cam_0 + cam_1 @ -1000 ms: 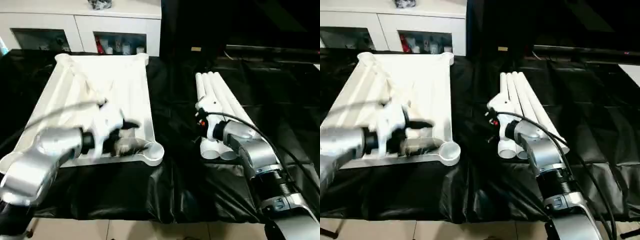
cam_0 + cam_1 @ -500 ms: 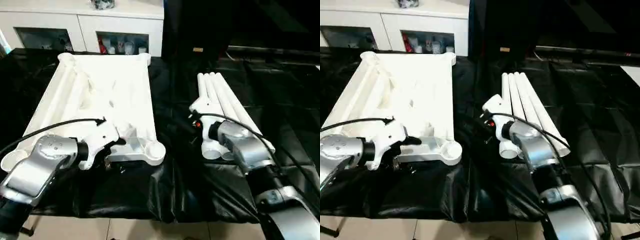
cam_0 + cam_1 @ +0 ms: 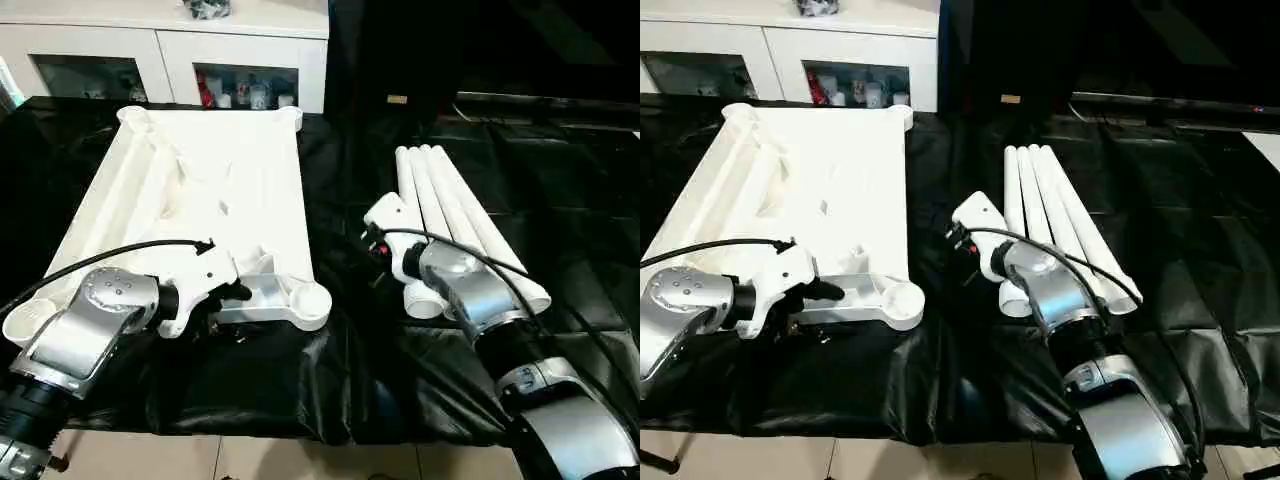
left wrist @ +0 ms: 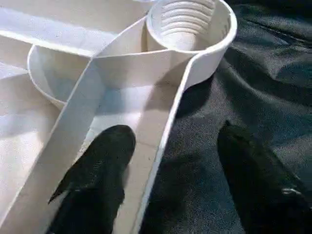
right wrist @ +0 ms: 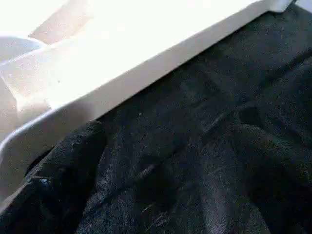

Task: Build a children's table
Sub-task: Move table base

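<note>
Assembly barely begun, by my read: tabletop [image 3: 215,200] lies underside-up on the black-covered table [image 3: 330,370], all four legs [image 3: 450,215] lie bundled just to its right, none in a socket, so every leg is left to fit. Left gripper [image 4: 168,165] stands spread, nothing clenched; the left wrist view shows one finger inside the near rim wall, the other outside over the cloth, plus the ribbed corner socket [image 4: 187,22]. Right gripper [image 5: 165,161] hangs wide and empty over the cloth betw. tabletop edge & legs.
</note>
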You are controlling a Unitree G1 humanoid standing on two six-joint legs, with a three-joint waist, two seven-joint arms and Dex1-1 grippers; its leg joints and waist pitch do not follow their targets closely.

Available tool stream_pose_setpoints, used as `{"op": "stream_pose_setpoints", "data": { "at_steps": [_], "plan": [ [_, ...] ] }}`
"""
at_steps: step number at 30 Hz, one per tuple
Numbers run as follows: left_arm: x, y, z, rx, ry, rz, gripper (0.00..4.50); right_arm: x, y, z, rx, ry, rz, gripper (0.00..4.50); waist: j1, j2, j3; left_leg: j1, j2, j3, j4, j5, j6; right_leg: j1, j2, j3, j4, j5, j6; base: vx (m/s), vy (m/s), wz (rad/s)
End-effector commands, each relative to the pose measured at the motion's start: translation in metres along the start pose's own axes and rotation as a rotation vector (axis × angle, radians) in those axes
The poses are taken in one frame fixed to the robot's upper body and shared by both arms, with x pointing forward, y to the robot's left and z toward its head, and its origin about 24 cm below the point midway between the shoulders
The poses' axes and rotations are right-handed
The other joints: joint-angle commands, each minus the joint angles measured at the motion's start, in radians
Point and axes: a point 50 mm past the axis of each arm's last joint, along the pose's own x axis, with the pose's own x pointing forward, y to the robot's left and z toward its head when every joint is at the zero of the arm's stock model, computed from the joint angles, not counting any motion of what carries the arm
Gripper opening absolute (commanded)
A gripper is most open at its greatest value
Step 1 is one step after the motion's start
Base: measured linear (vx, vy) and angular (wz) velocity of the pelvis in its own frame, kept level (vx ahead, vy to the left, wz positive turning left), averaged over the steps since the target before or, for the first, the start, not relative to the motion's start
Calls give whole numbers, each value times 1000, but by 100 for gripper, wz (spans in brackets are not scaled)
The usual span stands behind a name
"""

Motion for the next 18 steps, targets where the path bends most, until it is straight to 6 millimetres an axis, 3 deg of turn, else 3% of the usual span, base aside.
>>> {"op": "stream_pose_setpoints", "data": {
  "at_steps": [1, 5, 6, 18],
  "plan": [
    [-1, -1, -2, 18, 26, -22, 290, 2, -2, 6, -34, -2, -4, 450, 3, 20, -75, 0, 27, -4, -66, -19, 3, 72, -77, 47, -55, 97, -277, 0, 0, 0],
    [-3, -3, -4, 20, 56, -31, 278, 3, -1, 4, -38, 4, -4, 450, 3, 23, -75, -1, 28, -6, -67, -22, -1, 73, -77, 46, -54, 98, -274, 0, 0, 0],
    [-4, -5, -4, 15, 63, -37, 250, 3, 0, 3, -34, 7, -4, 450, 3, 21, -75, 0, 28, -5, -67, -25, -2, 72, -77, 47, -55, 94, -274, 0, 0, 0],
    [-7, -14, 3, 50, 81, -71, 160, 8, 3, -1, -21, 18, 7, 450, 3, 14, -75, -3, 29, -5, -66, -9, 11, 73, -80, 45, -52, 87, -284, 0, 0, 0]
  ]
}}
